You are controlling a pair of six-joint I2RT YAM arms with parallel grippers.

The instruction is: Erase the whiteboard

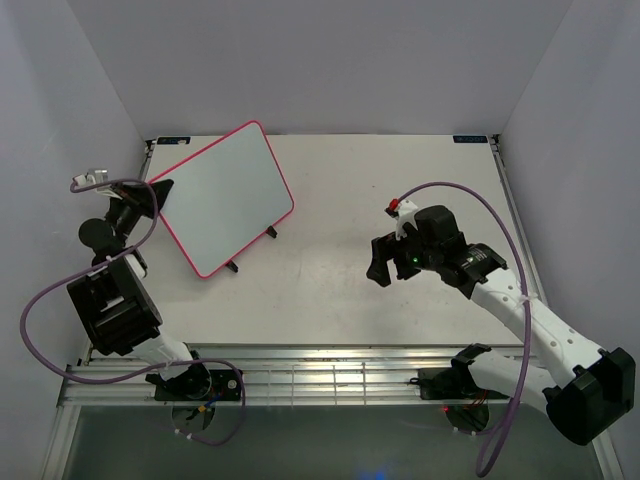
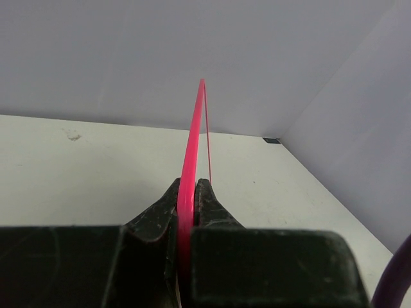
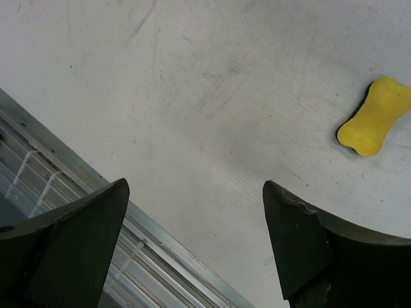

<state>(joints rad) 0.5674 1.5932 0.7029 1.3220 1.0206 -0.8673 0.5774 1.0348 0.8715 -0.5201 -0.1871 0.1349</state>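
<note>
The whiteboard (image 1: 225,198) sits at the far left of the counter (image 1: 330,300), turned at an angle so one corner points toward the back wall. From the top view its face reads as plain glossy white inside a pink-red rim (image 1: 283,183). Two small black feet (image 1: 232,266) stick out along its near right edge; from above it is hard to say whether they rest on the counter or hang just over it.

The left fingers (image 1: 160,190) meet the board at its left edge. In the left wrist view the board (image 2: 192,144) appears edge-on as a thin pink blade rising straight up. The two black fingers (image 2: 157,215) are pressed together on either side of it, clamped on the rim.

The right arm reaches in from the near right corner, and its fingers (image 1: 380,262) hang over the middle of the counter, well apart from the board. In the right wrist view these fingers (image 3: 90,224) are spread wide with bare counter (image 3: 192,83) between them and nothing in their grasp. A yellow bone-shaped sponge (image 3: 374,117) with a dark underside lies flat on the counter, off to one side of the spread fingers and touching neither. A slotted metal rail (image 3: 45,167) runs along the counter's edge on the opposite side of that view.
</note>
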